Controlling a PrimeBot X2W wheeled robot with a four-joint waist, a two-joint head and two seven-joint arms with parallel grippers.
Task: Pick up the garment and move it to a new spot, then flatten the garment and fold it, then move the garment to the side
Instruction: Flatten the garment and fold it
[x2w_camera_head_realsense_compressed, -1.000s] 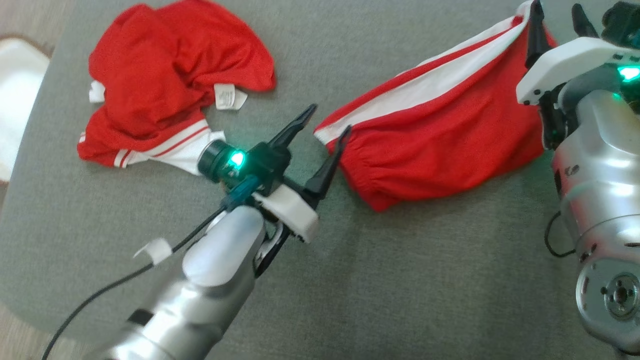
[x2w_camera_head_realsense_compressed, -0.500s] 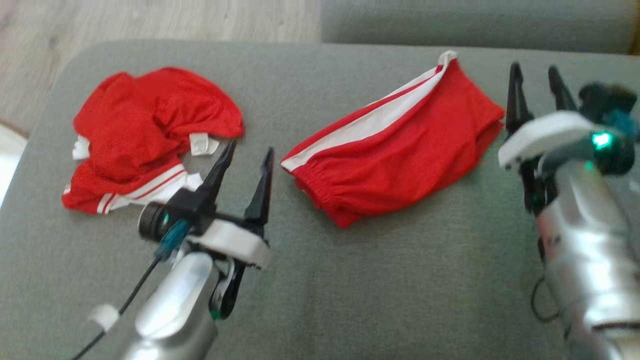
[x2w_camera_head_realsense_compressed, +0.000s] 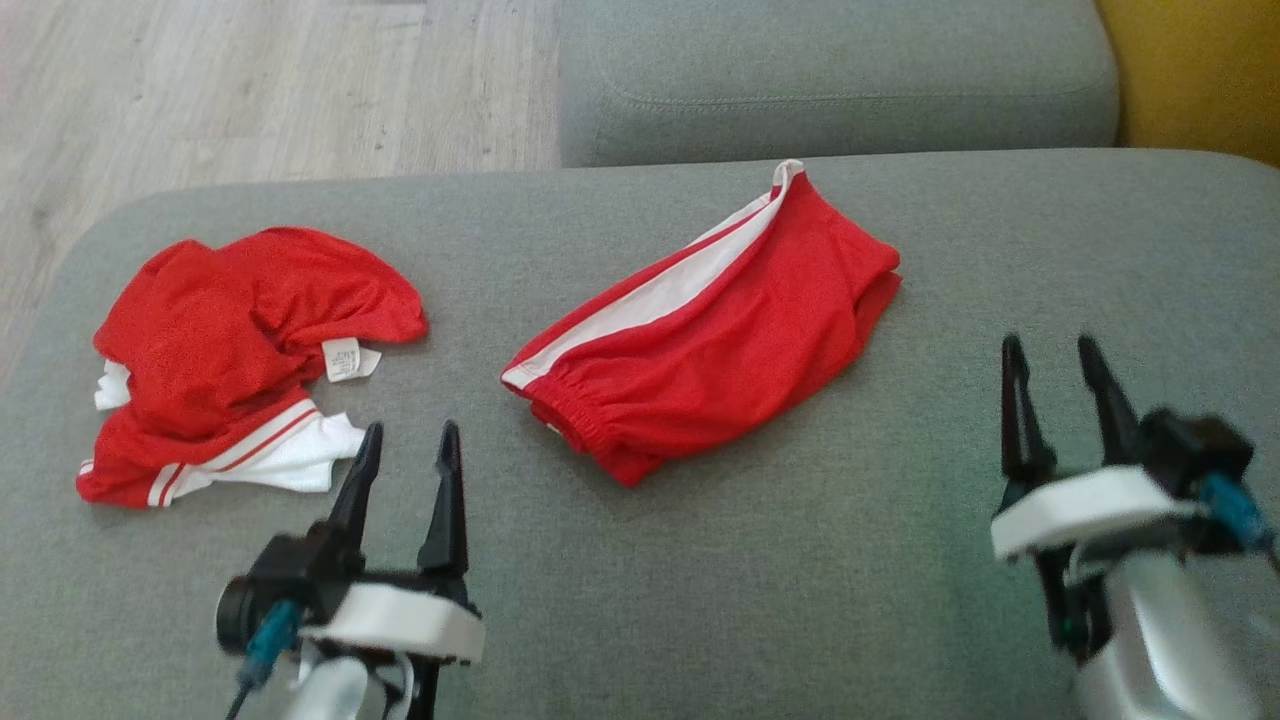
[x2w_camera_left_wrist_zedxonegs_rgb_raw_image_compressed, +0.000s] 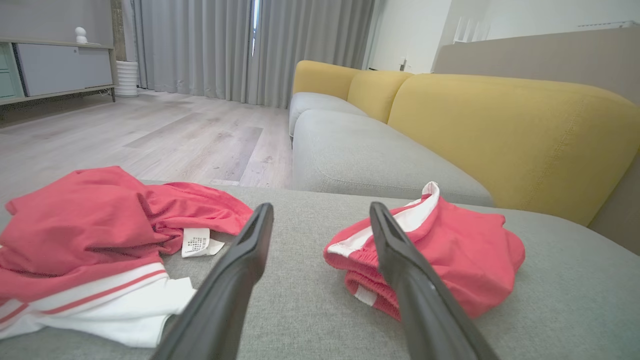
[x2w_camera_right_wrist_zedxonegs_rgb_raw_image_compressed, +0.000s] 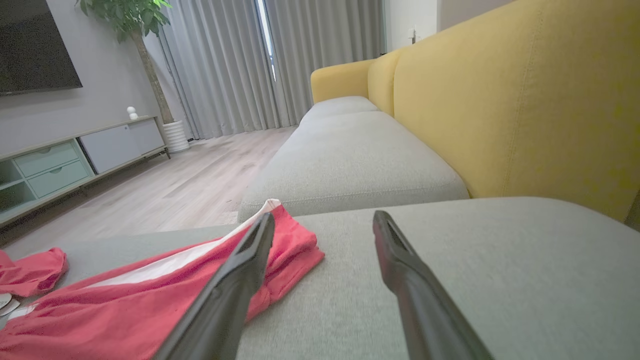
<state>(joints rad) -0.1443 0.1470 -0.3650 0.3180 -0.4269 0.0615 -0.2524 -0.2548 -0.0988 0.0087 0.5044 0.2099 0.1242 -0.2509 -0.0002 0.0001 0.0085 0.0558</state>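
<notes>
Step in hand, likely: move to side. Folded shorts (x2w_camera_head_realsense_compressed: 700, 330) at centre of cushion (x2w_camera_head_realsense_compressed: 700, 600); crumpled garment (x2w_camera_head_realsense_compressed: 240, 330) well apart at left. Left gripper (x2w_camera_head_realsense_compressed: 410, 432), right gripper (x2w_camera_head_realsense_compressed: 1048, 348): fingers spread, empty, short of cloth. Next: reach in, pinch shorts at right end with right gripper, shift sideways

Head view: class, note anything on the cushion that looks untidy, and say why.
The left red garment lies crumpled in a heap, its label sticking out and white trim bunched. The folded garment beside it looks neat.
</notes>
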